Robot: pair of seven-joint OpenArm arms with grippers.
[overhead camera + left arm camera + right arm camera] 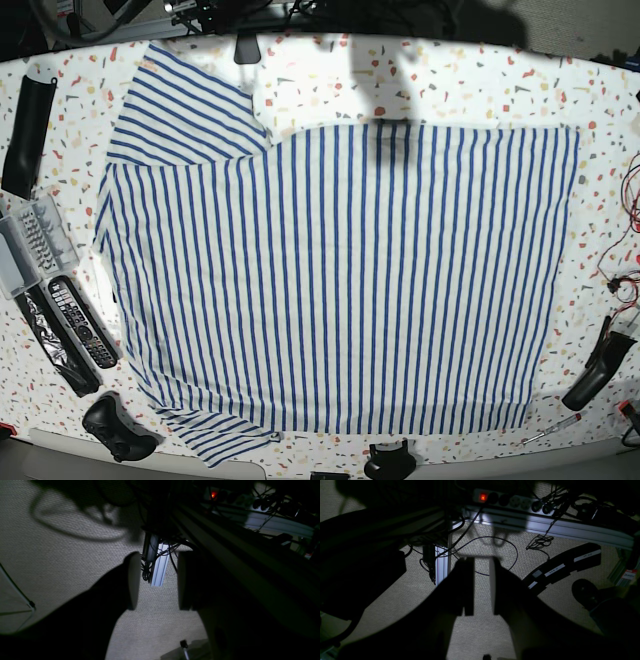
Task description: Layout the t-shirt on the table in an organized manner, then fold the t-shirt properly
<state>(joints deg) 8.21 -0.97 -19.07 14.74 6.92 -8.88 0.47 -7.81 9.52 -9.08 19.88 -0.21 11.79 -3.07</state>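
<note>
The white t-shirt with blue stripes lies spread flat on the speckled table, with its sleeves at the left and its straight hem at the right. Neither gripper shows in the base view. In the left wrist view my left gripper is open and empty, with its dark fingers over grey carpet. In the right wrist view my right gripper is open and empty, also over the carpet. Both wrist views are dark and show neither shirt nor tabletop.
A black sleeve, a grey tray, remotes and a black controller lie along the table's left edge. Black tools, a screwdriver and red cables lie at the right. A power strip and cables lie on the floor.
</note>
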